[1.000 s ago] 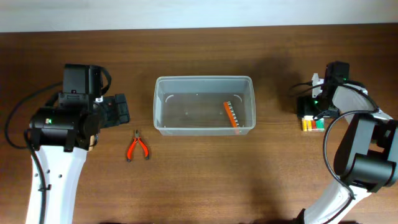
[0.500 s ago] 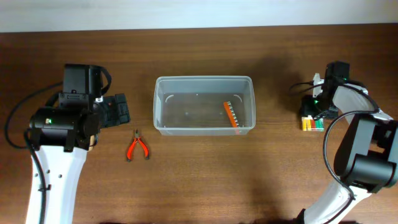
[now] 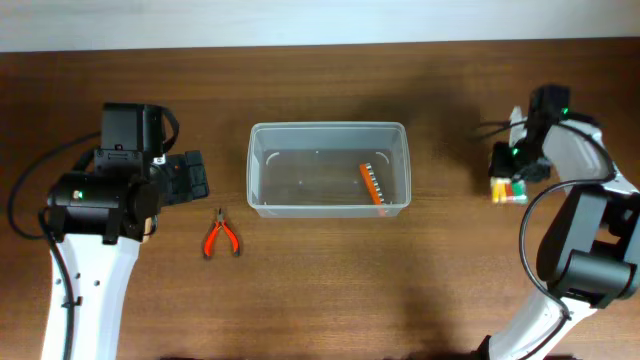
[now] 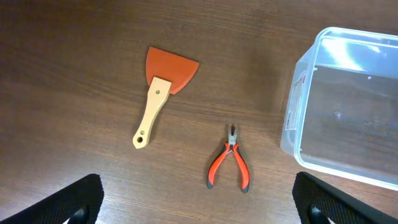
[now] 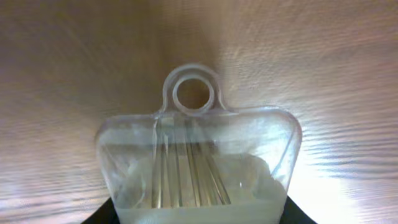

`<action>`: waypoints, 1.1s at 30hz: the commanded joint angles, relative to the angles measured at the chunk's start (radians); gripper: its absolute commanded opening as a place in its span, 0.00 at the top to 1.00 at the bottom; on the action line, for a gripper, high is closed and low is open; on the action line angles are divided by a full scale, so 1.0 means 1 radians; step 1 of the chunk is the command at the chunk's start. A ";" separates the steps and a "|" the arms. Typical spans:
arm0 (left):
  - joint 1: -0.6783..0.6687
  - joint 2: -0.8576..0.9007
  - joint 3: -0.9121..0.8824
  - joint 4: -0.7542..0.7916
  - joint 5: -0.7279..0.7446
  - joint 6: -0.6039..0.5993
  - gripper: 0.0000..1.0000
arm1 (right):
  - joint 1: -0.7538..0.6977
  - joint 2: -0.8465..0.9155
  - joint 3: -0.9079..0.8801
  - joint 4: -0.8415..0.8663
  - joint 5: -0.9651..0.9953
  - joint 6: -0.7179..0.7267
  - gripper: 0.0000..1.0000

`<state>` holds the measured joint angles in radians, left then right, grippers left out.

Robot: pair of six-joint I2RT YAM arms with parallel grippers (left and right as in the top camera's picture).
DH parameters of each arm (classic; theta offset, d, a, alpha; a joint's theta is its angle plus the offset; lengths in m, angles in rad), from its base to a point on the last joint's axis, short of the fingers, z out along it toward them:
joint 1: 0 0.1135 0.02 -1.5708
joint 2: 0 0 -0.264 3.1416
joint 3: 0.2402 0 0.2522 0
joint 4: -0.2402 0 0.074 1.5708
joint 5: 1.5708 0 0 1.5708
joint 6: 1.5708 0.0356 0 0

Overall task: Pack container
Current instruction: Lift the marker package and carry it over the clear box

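Note:
The clear plastic container (image 3: 328,127) stands at the table's middle; its corner shows in the left wrist view (image 4: 292,118). An orange-backed strip of bits (image 3: 372,183) lies inside it at the right. Red-handled pliers (image 3: 220,236) lie left of the container, also in the left wrist view (image 4: 229,165). My left gripper (image 3: 190,177) is open and empty above the table, its fingers (image 4: 202,206) wide apart. My right gripper (image 3: 510,168) at the far right is shut on a small clear blister pack (image 3: 508,190) with a hang loop and thin metal rods inside (image 5: 196,155).
A scraper with an orange blade and wooden handle (image 4: 163,90) lies left of the pliers; in the overhead view my left arm hides it. The table's back edge runs along the top of the overhead view.
My right gripper has lifted slightly with the small pack in it. The left arm, pliers and container have not moved.

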<state>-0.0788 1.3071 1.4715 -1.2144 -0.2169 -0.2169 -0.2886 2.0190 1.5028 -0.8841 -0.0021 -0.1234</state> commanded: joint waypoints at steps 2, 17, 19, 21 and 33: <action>0.003 -0.005 0.000 -0.001 0.004 0.001 0.01 | 0.016 -0.005 0.182 -0.081 -0.011 0.013 0.68; 0.003 -0.005 0.000 -0.001 0.003 0.001 0.01 | 0.344 -0.005 0.512 -0.333 -0.014 0.079 0.66; 0.003 -0.005 0.000 -0.001 0.003 0.001 0.01 | 0.407 -0.005 0.512 -0.348 -0.014 0.097 0.67; 0.003 -0.005 0.000 -0.001 0.004 0.001 0.01 | 0.466 -0.005 0.512 -0.361 -0.014 0.119 0.67; 0.003 -0.005 0.000 -0.001 0.003 0.001 0.01 | 0.705 -0.004 0.511 -0.401 -0.013 0.269 0.66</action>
<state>-0.0788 1.3071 1.4715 -1.2144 -0.2169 -0.2173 0.3878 2.0193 1.9900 -1.2797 -0.0097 0.0727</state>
